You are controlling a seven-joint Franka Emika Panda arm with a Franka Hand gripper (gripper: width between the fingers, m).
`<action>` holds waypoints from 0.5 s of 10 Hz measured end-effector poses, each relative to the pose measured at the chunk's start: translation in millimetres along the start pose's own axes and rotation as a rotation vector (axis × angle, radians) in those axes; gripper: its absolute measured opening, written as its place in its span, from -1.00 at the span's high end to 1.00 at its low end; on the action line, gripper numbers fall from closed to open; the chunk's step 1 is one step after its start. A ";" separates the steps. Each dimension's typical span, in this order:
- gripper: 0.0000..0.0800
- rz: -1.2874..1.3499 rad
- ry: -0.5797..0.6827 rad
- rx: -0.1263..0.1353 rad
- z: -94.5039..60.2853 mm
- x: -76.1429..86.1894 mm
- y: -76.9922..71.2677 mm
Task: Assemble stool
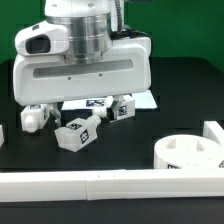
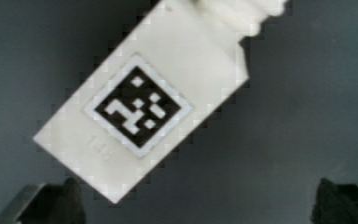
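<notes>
In the wrist view the claw [image 2: 197, 206] is open. Its two dark fingertips [image 2: 51, 205] stand wide apart and hold nothing. A leg [image 2: 144, 108] lies flat on the dark tabletop [image 2: 318, 110] in front of them, with its tag [image 2: 140, 106] facing up. The long axis of the leg runs diagonally to the line between the fingertips, and the leg is not yet between them. Probably the claw must first turn at the wrist, so that the jaws meet the two long flat sides, and only then go down.

In the exterior view the arm [image 1: 80, 60] hangs low in the upper middle of the frame and the claw's fingers show just above the middle leg, so that is the leg the wrist camera sees. Three legs lie under it:
- the left leg [image 1: 35, 117] at the middle left
- the middle leg [image 1: 78, 133] near the centre
- the right leg [image 1: 122, 108] a little right of the centre

The marker board [image 1: 92, 103] lies just behind them.

The seat [image 1: 190, 152] stands at the lower right, well apart from the legs. The rail [image 1: 100, 185] runs along the bottom.

The legs lie near each other, so an open finger could push a neighbour while the claw descends.
</notes>
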State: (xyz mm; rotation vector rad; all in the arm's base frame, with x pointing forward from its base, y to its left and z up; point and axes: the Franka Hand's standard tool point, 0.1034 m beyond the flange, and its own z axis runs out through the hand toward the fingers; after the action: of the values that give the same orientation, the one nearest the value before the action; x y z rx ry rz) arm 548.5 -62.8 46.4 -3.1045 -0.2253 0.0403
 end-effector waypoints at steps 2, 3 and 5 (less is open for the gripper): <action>-0.62 0.227 -0.012 0.038 0.3 -4.4 9.5; -0.62 0.394 -0.029 0.061 1.5 -7.8 17.1; -0.62 0.585 -0.043 0.102 3.6 -7.6 23.1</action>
State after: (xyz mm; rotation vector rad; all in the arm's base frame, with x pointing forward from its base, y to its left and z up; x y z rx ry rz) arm 544.2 -86.6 42.3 -2.9485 0.6627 0.1254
